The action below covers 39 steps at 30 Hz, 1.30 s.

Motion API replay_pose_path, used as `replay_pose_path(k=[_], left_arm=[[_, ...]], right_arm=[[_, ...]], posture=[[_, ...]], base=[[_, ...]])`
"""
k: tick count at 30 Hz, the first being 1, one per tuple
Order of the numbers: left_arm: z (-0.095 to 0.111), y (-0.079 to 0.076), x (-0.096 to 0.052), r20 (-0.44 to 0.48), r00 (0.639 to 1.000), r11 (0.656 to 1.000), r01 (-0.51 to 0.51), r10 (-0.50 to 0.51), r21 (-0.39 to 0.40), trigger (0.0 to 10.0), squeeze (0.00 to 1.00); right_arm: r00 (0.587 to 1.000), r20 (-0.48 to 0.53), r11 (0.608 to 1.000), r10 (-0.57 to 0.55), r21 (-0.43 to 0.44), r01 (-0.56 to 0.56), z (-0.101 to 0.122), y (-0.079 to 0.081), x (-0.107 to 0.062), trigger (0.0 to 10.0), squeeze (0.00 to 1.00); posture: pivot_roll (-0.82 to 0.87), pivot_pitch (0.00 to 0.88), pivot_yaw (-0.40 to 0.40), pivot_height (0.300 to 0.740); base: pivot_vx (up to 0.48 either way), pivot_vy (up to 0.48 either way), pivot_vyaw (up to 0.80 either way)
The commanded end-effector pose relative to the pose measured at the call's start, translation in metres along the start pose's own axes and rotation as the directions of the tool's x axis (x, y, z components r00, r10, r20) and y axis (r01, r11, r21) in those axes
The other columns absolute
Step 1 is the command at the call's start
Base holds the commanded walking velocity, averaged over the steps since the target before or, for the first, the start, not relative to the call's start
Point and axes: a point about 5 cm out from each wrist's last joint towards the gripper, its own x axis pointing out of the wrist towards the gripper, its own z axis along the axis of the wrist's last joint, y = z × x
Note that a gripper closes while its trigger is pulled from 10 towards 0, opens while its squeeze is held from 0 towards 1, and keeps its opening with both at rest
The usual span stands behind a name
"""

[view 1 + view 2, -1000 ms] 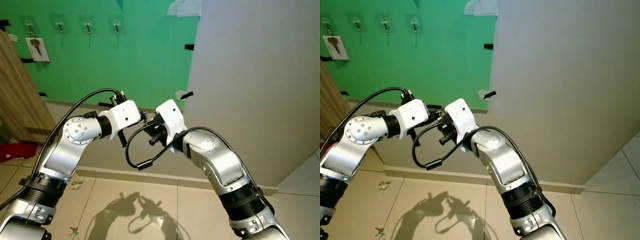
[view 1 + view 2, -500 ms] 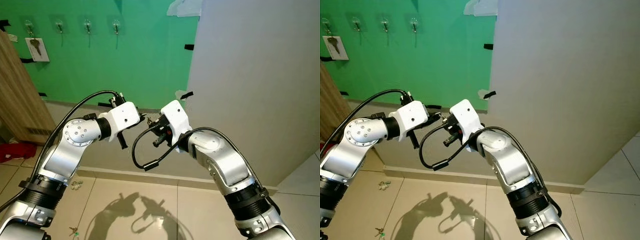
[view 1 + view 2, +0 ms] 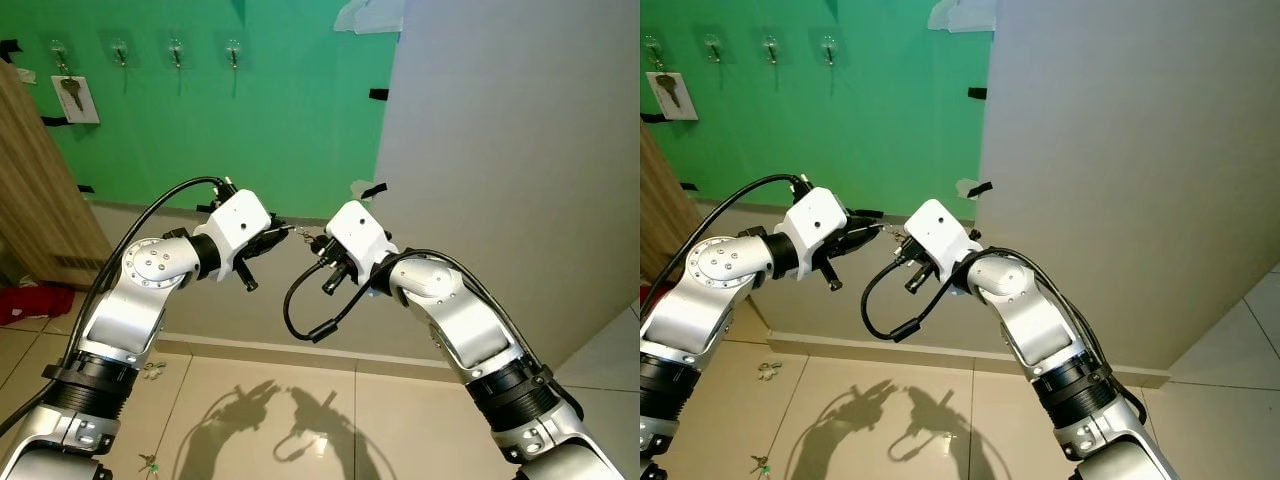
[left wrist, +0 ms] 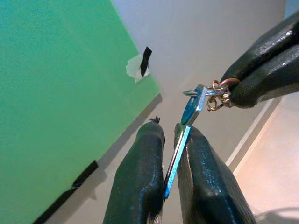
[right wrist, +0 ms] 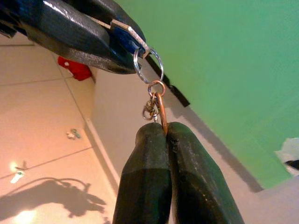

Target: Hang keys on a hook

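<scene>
Green wall [image 3: 300, 120], four hooks [image 3: 175, 50]; both grippers [image 4: 170, 179] [image 5: 163, 135] pinch one keyring [image 5: 149, 63].

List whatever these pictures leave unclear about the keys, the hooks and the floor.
- Key: left wrist view, its lower blade is hidden between the left end effector's fingers; teeth unreadable.
- Copper ring: right wrist view, its lower part is pinched inside the right end effector.
- Hooks: left eye view, too small to tell their shape.
- Small objects on the floor: left eye view, too small to identify.
</scene>
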Motion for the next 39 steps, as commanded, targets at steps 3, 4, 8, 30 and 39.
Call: replay_pose_path(k=[3,4,8,30,39], left_arm=[[-0.004,0.013,-0.012,-0.001,0.995,0.993,-0.098,0.098,-0.066,10.0,1.0],[-0.004,0.013,-0.012,-0.001,0.995,0.993,-0.098,0.098,-0.066,10.0,1.0],[-0.012,0.011,-0.019,-0.014,0.992,0.982,-0.125,0.125,-0.14,10.0,1.0],[-0.037,-0.024,-0.018,-0.101,0.813,0.627,-0.514,0.573,-0.585,10.0,0.0],[-0.047,-0.042,-0.026,-0.125,0.741,0.557,-0.594,0.66,-0.581,10.0,0.0]], right_arm=[[0.999,-0.039,0.998,-0.035,-0.048,0.033,-0.01,-0.008,-0.004,0.0,0.0],[0.999,-0.039,0.998,-0.035,-0.048,0.033,-0.01,-0.008,-0.004,0.0,0.0],[0.998,-0.016,0.993,-0.054,-0.108,0.052,-0.013,-0.009,-0.004,0.0,0.0],[0.97,0.213,0.743,-0.118,0.667,-0.056,0.008,0.002,0.013,0.0,0.0],[0.973,0.182,0.798,-0.143,0.602,0.005,0.007,0.003,0.02,0.0,0.0]], posture=[[-0.04,0.0,-0.001,0.74],[-0.04,0.0,-0.001,0.74],[-0.04,0.0,0.0,0.74],[-0.01,0.0,-0.004,0.74],[0.0,0.0,-0.013,0.74]], base=[[0.0,0.0,0.0],[0.0,0.0,0.0],[0.0,0.0,0.0],[0.0,0.0,0.0],[0.0,0.093,0.0]])
